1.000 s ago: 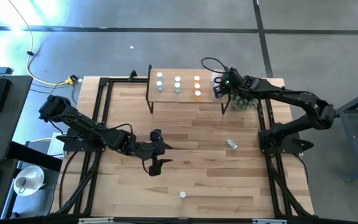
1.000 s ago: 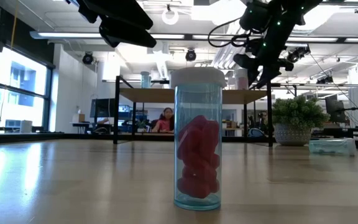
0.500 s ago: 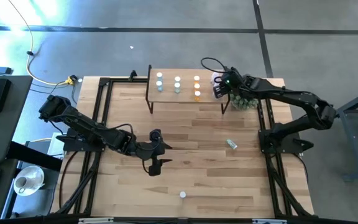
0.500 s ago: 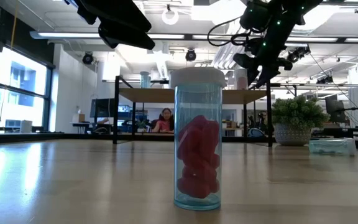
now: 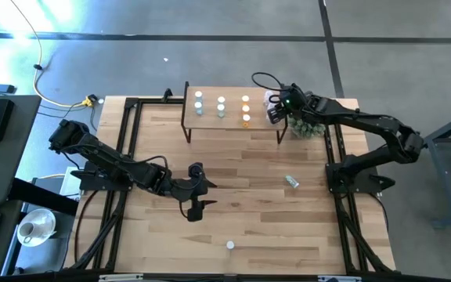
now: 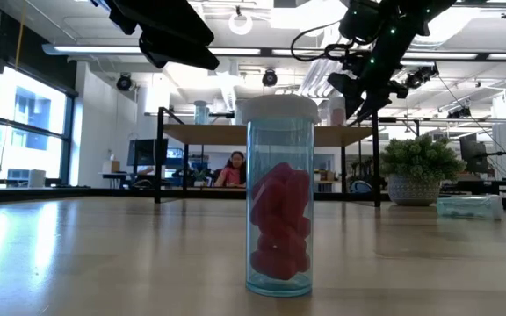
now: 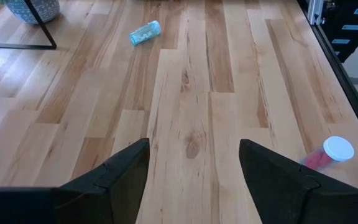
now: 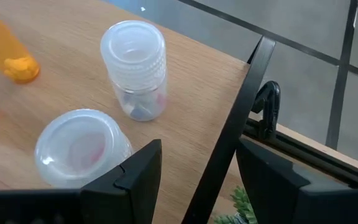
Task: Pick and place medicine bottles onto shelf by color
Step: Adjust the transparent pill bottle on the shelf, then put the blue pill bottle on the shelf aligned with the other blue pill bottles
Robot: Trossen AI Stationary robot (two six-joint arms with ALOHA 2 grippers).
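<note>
The shelf (image 5: 233, 110) stands at the table's far edge with several bottles on it: light blue (image 5: 199, 102), green (image 5: 221, 106), orange (image 5: 246, 110) and two clear ones (image 8: 132, 68) (image 8: 82, 146). My right gripper (image 5: 275, 110) is open just above the shelf's right end, beside the clear bottles; the shelf's black edge (image 8: 229, 143) runs between its fingers. My left gripper (image 5: 193, 205) is open and empty above the table's middle. A light-blue bottle (image 5: 291, 182) lies on its side on the table. A bottle with red pills (image 6: 279, 197) stands upright near the front edge (image 5: 230, 244). My right gripper has one finger (image 8: 126, 177) close beside the nearer clear bottle's white cap (image 8: 82, 146); I cannot tell whether it touches the cap or the shelf.
A spiky green plant in a pot (image 5: 308, 125) stands right of the shelf, under my right arm. Black frame rails run along the table's left (image 5: 124, 157) and right (image 5: 335, 157) sides. A person sits in the room far behind the table (image 6: 234, 168).
The shelf, with the bottles on it, has slid a little toward the table's left edge. My right gripper has stayed at the shelf's right end and has gone slightly left with it. My left arm has kept still.
</note>
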